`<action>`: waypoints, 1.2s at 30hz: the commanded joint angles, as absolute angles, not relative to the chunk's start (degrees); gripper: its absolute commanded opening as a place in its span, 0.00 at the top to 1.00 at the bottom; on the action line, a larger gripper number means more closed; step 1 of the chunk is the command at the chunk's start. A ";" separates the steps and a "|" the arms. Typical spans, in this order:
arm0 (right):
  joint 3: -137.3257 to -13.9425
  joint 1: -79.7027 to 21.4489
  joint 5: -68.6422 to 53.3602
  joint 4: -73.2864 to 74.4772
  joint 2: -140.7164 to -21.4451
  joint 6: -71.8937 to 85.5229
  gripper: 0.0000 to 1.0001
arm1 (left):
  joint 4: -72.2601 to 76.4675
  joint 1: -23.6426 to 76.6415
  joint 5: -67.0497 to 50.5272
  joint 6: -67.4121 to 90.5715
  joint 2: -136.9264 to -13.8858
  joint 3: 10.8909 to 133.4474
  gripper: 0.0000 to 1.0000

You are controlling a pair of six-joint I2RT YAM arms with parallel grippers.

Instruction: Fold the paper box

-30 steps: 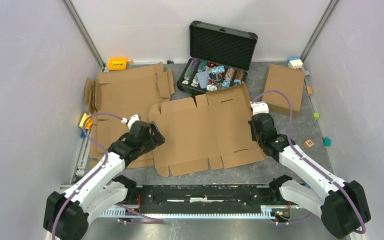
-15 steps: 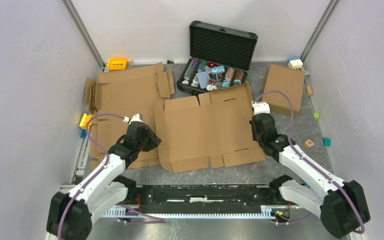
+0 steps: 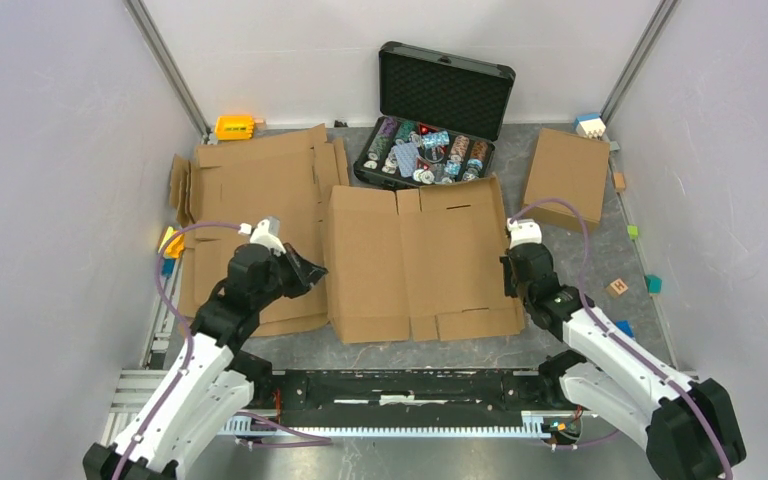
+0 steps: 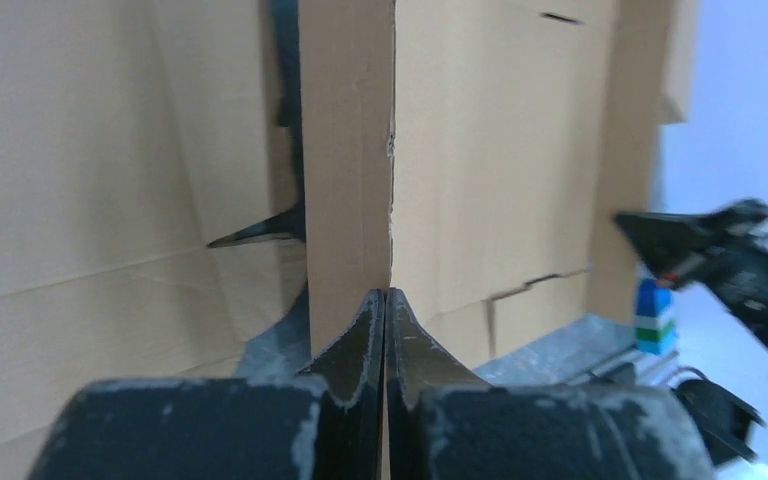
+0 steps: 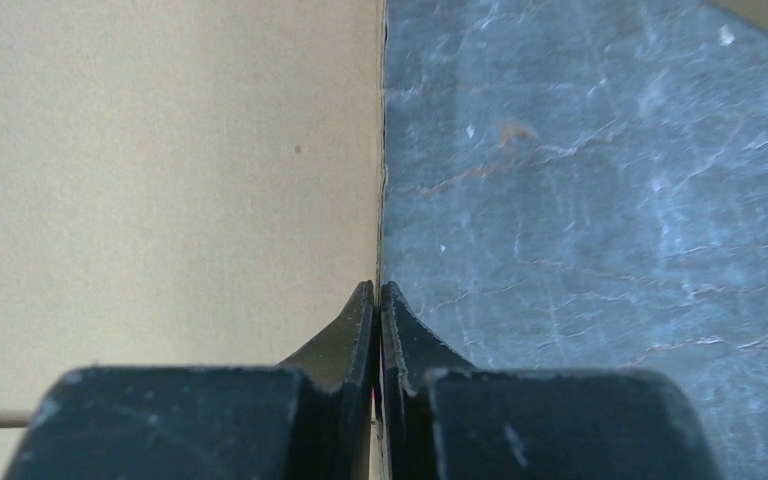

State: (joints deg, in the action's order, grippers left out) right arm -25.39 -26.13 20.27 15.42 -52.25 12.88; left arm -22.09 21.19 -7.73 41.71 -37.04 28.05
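The paper box point(image 3: 420, 262) is a flat brown cardboard sheet with cut flaps, lying in the middle of the table. My left gripper point(image 3: 312, 270) is at its left edge, shut on that edge. In the left wrist view the sheet point(image 4: 490, 150) runs edge-on up from the closed left gripper point(image 4: 387, 292). My right gripper point(image 3: 508, 276) is at the sheet's right edge. In the right wrist view the right gripper point(image 5: 378, 284) pinches the thin edge, with cardboard point(image 5: 160, 150) to its left and grey table point(image 5: 580, 180) to its right.
An open black case point(image 3: 442, 90) with colourful chips stands just behind the sheet. More flat cardboard point(image 3: 250, 190) lies at the left, and a folded brown box point(image 3: 567, 175) at the back right. Small blocks point(image 3: 618, 287) lie to the right, a yellow object point(image 3: 233, 127) at the back left.
My left gripper went from open to shut on the sheet's left edge. The sheet has turned square to the table and its left side has drawn inward. The right gripper shifted slightly nearer.
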 commanded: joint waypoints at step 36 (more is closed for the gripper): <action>-22.38 -26.32 7.18 18.65 -46.56 20.56 0.48 | -30.40 21.37 -17.97 37.86 -40.60 34.67 0.98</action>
State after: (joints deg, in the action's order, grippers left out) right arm -20.60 -26.09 9.91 17.52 -47.24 18.72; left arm -31.83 21.12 -12.36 39.13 -43.00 32.93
